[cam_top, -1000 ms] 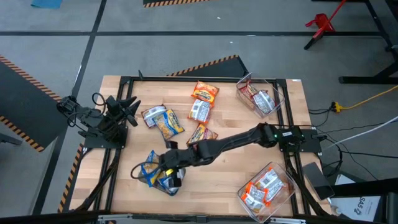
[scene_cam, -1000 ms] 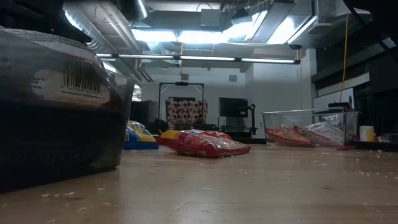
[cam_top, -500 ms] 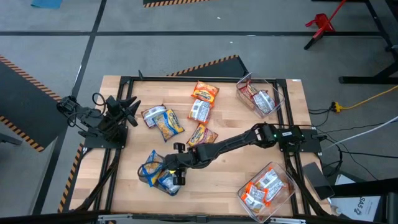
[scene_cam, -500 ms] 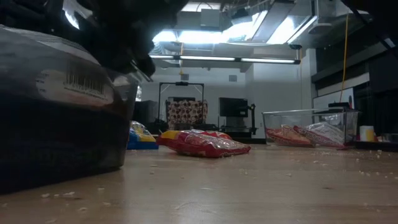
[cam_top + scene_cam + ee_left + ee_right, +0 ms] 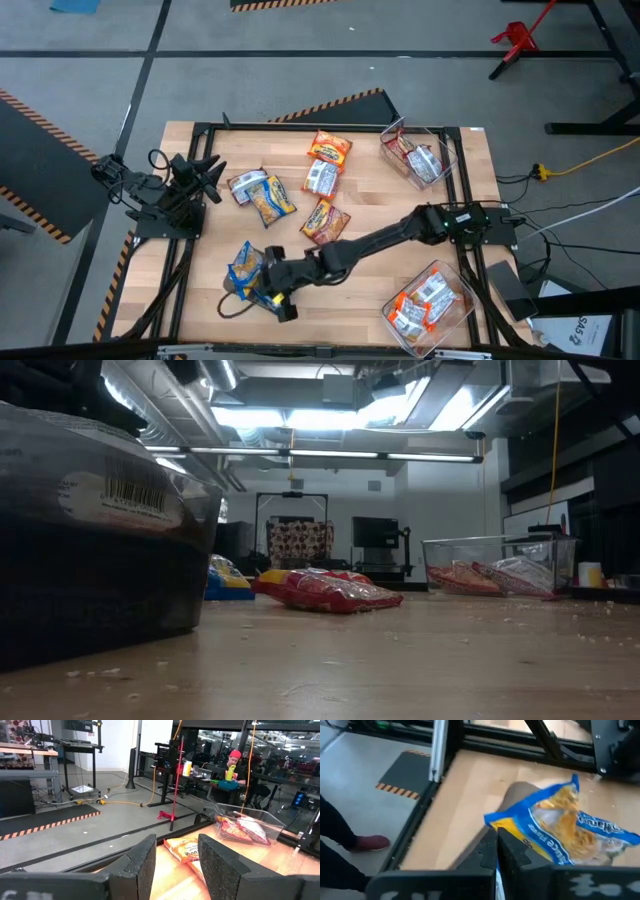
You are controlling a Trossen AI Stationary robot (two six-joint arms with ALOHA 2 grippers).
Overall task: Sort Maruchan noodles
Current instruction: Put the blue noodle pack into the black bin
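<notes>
My right pincer [image 5: 281, 300] is down at the front left part of the wooden desk [image 5: 370, 275]. Its fingers are shut with nothing between them, above the crinkly blue and yellow noodle packet [image 5: 567, 827]. The packet lies ahead of the fingertips, toward the desk's left edge. My left pincer [image 5: 176, 855] waits at the back left edge, a little open and empty. I think the right arm must carry this one.
</notes>
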